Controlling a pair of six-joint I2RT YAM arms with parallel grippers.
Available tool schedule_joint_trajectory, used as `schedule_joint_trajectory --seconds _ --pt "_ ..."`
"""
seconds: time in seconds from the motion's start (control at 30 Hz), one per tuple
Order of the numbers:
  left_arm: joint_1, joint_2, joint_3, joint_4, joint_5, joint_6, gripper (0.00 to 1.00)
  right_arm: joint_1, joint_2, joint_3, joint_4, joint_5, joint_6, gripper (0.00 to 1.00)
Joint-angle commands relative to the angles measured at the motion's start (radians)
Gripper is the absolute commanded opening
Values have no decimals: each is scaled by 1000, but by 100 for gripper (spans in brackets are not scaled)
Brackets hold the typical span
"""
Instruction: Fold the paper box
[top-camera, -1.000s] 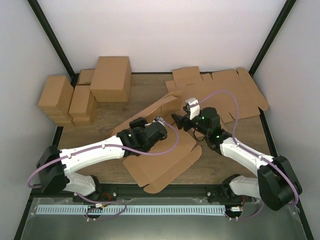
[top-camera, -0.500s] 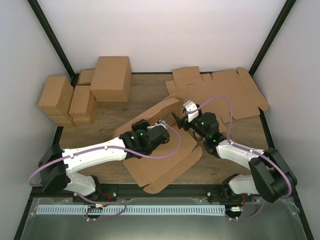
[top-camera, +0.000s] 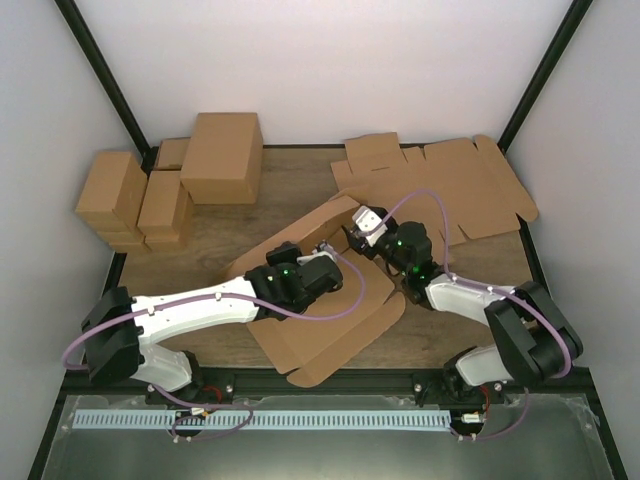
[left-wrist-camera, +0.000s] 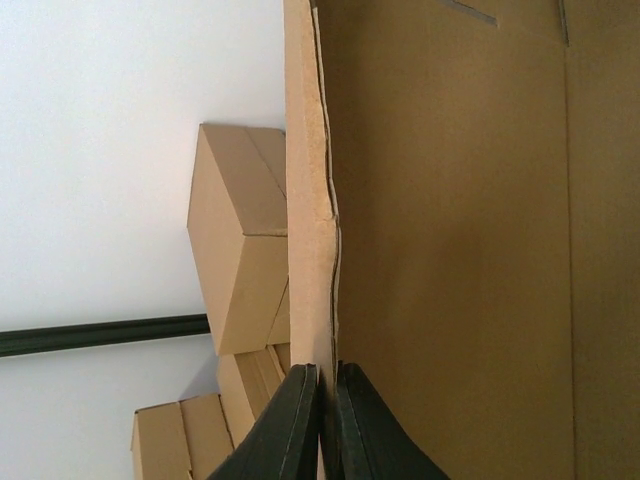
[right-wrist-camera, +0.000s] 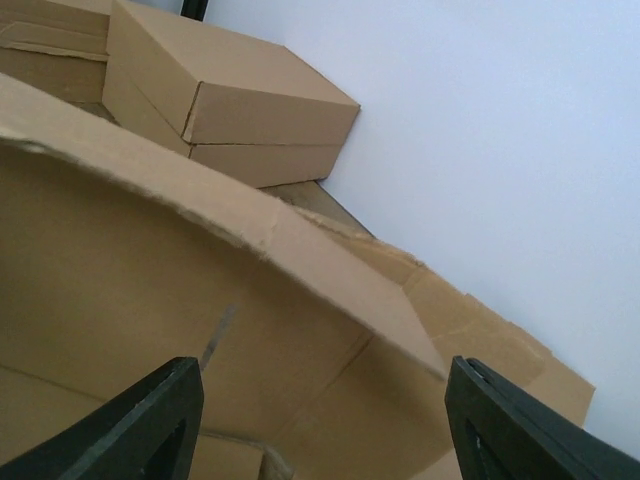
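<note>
Item 1, paper box (top-camera: 335, 335): plain brown corrugated die-cut piece, unprinted, with crease lines and several flaps. It sits mid-tabletop between my two arms. Its base panel lies flat, and the nearest flap reaches just over the near edge of the tabletop (top-camera: 250, 225). One long wall stands up along the far-left side, running diagonally away toward the right. In my left wrist view its top edge (left-wrist-camera: 305, 200) shows two layers with a slight kink.

Item 2, left claw (top-camera: 326, 256): pinched together on that raised wall, one finger on each face (left-wrist-camera: 322, 375).

Item 3, right claw (top-camera: 352, 236): fingers spread wide apart (right-wrist-camera: 322, 370) at the far end of the same wall. The wall's torn-looking rim (right-wrist-camera: 230, 225) crosses ahead of them. I cannot tell whether they touch it.

Item 4, open room: bare tabletop left of the wall and to the right of my right arm.

Item 5, flat cardboard sheets (top-camera: 450, 185): unfolded blanks at the far right, overhanging the tabletop's far and right edges.

Item 6, smaller cartons (top-camera: 140, 205): folded, far left, some sitting beyond the tabletop's left edge.

Item 7, large carton (top-camera: 222, 155): folded, at the far edge, just beside the smaller ones and close to the back wall.
</note>
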Motion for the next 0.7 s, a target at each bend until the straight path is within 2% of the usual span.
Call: schedule_joint_trajectory --seconds 0.0,0.33,0.67 --pt "-11 7 -14 -8 15 -25 7 3 28 83 20 -9 -69 69" --pt "-19 8 -16 -18 15 -33 7 4 63 138 -3 -12 -130 62" --pt "-21 19 -13 -18 21 -43 8 7 101 176 -90 -53 -146 35"
